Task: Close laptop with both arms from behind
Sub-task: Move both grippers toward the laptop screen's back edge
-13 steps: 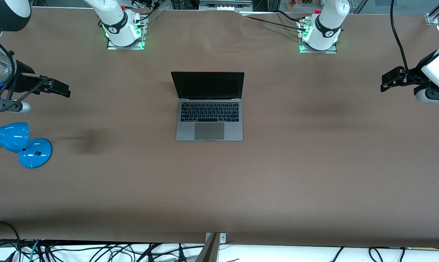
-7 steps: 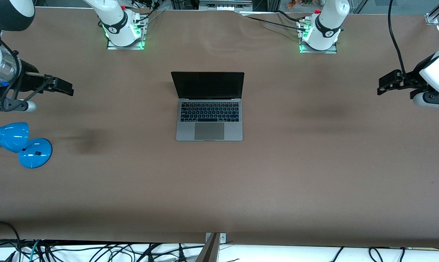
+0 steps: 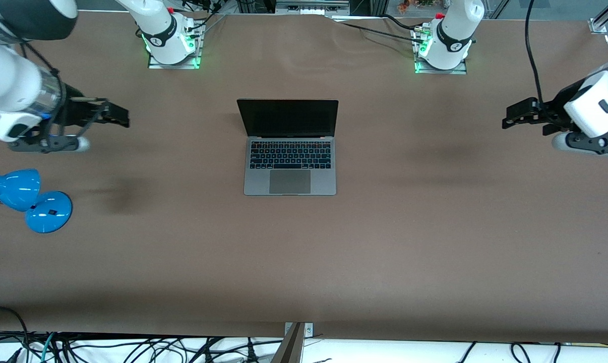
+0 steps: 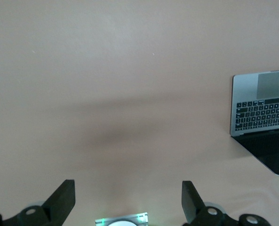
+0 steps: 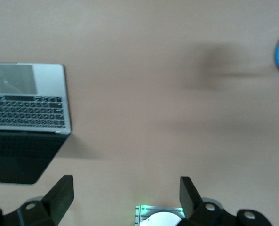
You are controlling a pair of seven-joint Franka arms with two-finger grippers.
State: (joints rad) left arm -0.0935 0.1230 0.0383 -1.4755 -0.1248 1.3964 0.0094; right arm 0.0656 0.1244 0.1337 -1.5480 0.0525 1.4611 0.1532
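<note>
Standing fully open mid-table, the laptop was untouched; the left gripper and right gripper, both spread open and empty, hung well apart from it.

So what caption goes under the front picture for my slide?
Open slim grey metal laptop on brown table, open left gripper and right gripper hovering either side.

No text, label, brand or number can be read anywhere. The black keys of the slim grey metal laptop carry pale marks, seen from the left gripper and the right gripper off to one side, but they are too small to make out. The dark bands on the white arm bases bear a small white sign, unreadable.
</note>
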